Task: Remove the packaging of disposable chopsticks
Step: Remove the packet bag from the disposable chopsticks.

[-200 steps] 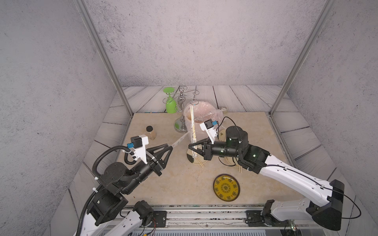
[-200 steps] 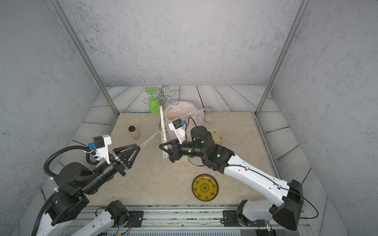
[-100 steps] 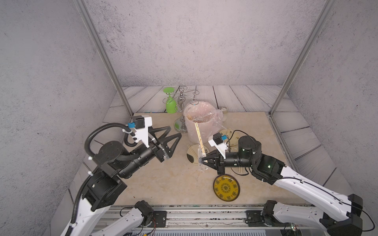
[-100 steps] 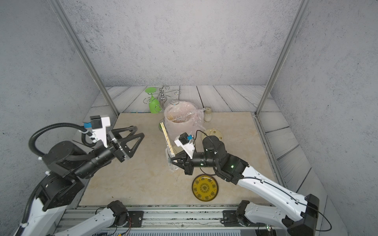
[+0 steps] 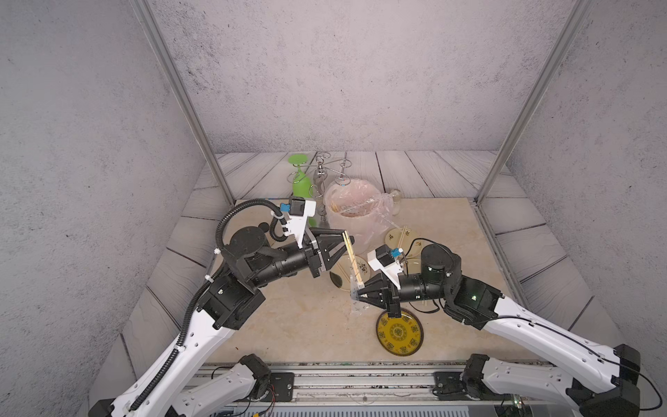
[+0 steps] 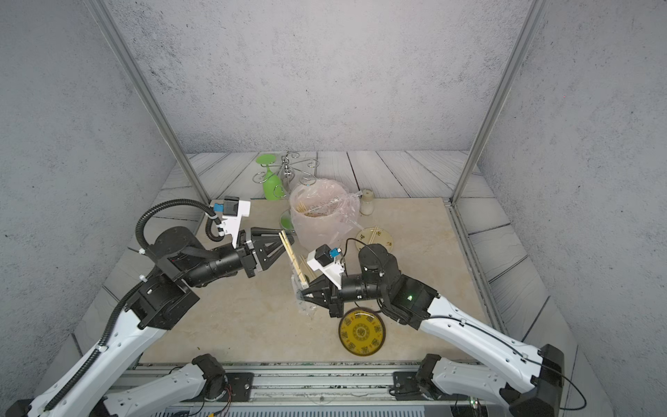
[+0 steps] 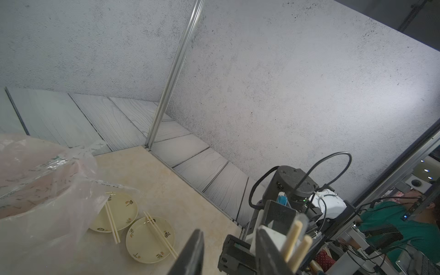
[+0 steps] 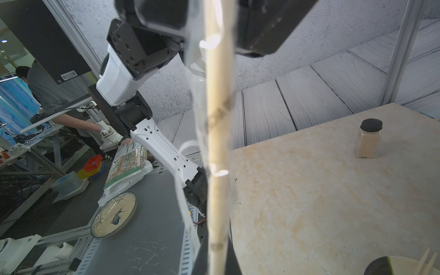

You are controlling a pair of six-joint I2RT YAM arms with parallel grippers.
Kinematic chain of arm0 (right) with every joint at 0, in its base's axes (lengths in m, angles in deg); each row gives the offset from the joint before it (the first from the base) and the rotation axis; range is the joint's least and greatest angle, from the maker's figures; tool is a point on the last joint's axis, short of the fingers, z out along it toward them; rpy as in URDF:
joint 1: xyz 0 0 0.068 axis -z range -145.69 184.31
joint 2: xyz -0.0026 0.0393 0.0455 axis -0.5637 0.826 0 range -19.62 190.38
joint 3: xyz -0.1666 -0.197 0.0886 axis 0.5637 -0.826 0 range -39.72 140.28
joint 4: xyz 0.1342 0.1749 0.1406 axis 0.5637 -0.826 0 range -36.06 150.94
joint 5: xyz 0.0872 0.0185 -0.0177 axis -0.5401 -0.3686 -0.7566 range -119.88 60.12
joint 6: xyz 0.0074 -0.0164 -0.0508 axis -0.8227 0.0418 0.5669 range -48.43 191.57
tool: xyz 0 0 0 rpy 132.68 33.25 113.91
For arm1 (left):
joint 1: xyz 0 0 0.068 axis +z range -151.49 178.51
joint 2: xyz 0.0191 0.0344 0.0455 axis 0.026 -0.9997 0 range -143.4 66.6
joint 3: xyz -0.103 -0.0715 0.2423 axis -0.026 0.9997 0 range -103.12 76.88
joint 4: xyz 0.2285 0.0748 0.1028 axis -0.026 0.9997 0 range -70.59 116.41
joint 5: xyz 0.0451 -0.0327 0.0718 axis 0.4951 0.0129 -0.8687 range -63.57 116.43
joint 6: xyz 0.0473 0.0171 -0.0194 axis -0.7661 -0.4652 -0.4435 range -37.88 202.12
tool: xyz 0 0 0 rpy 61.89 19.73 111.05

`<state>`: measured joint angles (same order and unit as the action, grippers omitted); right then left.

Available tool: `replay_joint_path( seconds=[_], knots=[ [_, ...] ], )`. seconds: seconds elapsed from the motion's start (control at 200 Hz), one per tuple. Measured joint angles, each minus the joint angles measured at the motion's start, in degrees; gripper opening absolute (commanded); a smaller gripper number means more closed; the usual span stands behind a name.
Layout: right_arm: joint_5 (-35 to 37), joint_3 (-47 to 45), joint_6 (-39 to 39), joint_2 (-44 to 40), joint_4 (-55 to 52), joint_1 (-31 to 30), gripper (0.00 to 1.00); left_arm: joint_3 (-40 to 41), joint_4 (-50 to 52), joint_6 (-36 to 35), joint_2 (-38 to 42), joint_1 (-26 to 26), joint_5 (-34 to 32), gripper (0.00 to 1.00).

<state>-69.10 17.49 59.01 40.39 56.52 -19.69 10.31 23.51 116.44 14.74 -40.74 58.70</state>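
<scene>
Packaging sits pinched in right hand, chopsticks reaching left hand.

The left arm is raised from the near-left base and bent sharply at the elbow; its wrist is levelled towards the middle; the left gripper is held with its jaws parted. The right arm is stretched low from the near-right base; the right gripper is pointed at the left arm and clamped on the packaging; the left gripper's tips are set higher.
</scene>
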Motion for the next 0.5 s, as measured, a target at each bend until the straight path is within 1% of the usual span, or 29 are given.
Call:
replay_joint_path(
  seconds=[0.12, 0.18, 0.305, 0.4, 0.5],
  knots=[
    [0.46, -0.92, 0.20, -1.29, 0.44, 0.02, 0.00, 0.76, 0.96, -1.62, 2.45, -0.04, -2.12, 0.48],
    [0.63, -1.29, 0.15, -1.60, 0.63, 0.02, 0.00, 1.49, 1.29, -2.58, 4.24, -0.04, -3.02, 0.47],
    [0.76, -1.68, -0.13, -1.62, 0.81, 0.02, 0.00, 4.50, 0.81, -3.76, 8.24, -0.04, -5.27, 0.47],
    [0.44, -1.68, -0.72, -1.62, 1.18, 0.02, 0.00, 6.12, -0.09, -3.98, 9.40, -0.04, -4.92, 0.40],
    [-0.07, -1.70, -0.96, -1.55, 1.31, 0.02, 0.00, 6.10, -1.97, -3.30, 7.65, -0.04, -2.60, 0.37]
  ],
)
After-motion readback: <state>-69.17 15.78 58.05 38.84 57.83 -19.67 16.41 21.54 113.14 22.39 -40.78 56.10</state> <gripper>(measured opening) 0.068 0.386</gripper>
